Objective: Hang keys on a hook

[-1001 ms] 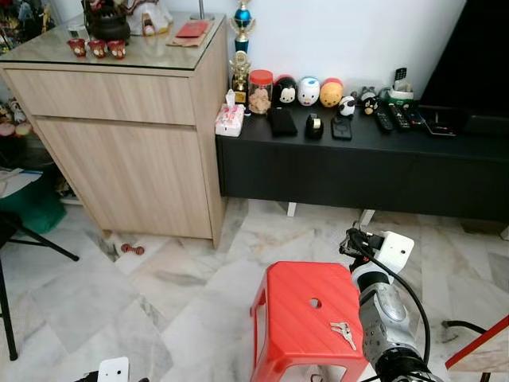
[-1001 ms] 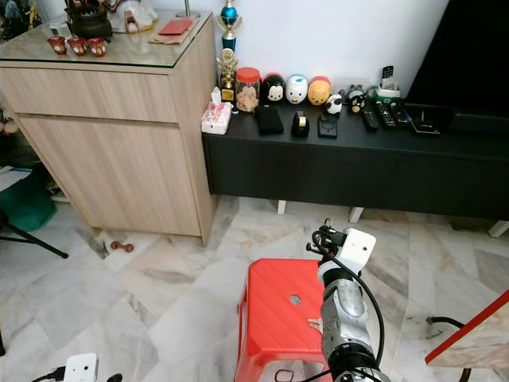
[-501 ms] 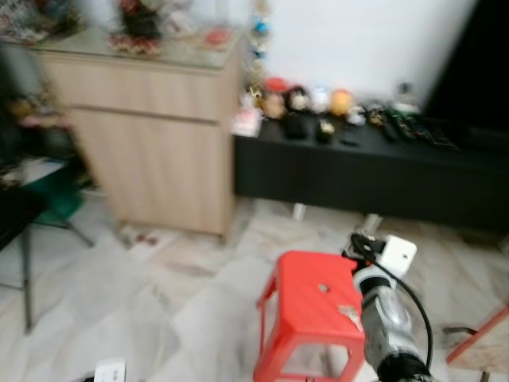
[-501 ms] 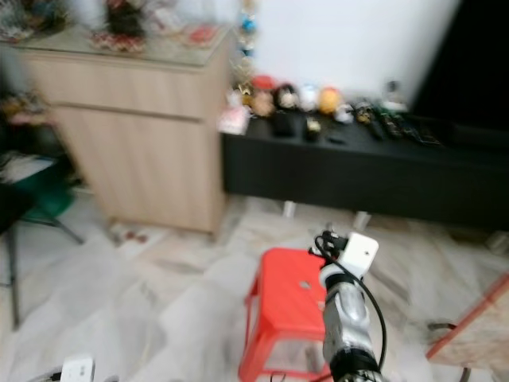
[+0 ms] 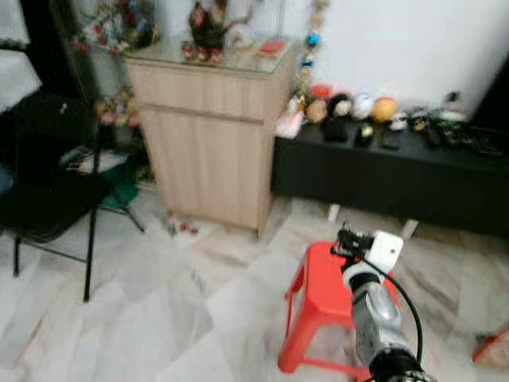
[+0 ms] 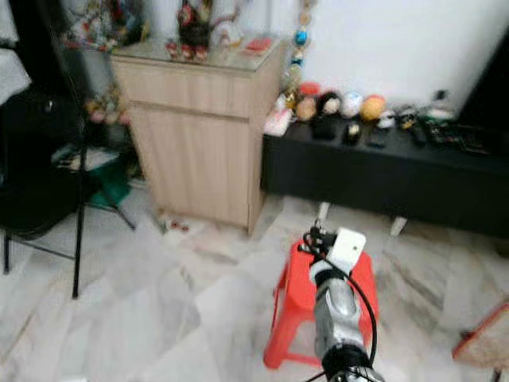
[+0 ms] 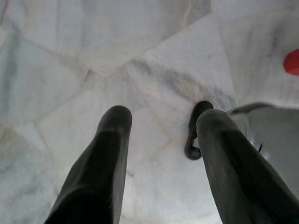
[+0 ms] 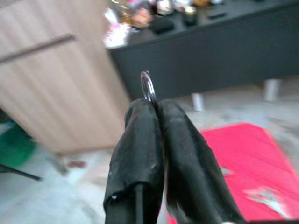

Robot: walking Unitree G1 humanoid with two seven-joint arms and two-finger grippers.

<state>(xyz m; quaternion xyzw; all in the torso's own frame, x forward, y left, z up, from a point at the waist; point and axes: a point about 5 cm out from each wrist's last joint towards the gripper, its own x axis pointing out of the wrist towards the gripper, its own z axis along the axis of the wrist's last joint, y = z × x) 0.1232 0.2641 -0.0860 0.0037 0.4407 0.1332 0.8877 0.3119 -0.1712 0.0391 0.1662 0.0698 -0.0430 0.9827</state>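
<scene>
Right pincer [image 8: 154, 109]: two long black fingers pressed together, clamped on a thin silver metal key ring [image 8: 148, 87] that stands up from between the tips. In the head view the right arm reaches forward over the red stool, white camera block at the wrist. Left pincer [image 7: 161, 123]: fingers apart, nothing between them, pointed down at the floor.

Largest to smallest:
- Pale grey-white marble floor [image 5: 159, 302], glossy, veined, irregular slabs.
- Low black surface [image 5: 398, 171] along the white wall, long and flat, matt.
- Light wood-grain cabinet [image 5: 211, 135], boxy, glass-topped, butting against the black surface's left end.
- Black chair [image 5: 48, 191] on thin metal legs, at far left.
- Red plastic stool [image 5: 322, 306], smooth moulded top, splayed legs, in front of the black surface.
- Row of small round figurines [image 5: 350, 106] on the black surface, blurred; dark flat items beside them, not identifiable.
- Small red items [image 5: 184, 228] on the floor at the cabinet's foot.
</scene>
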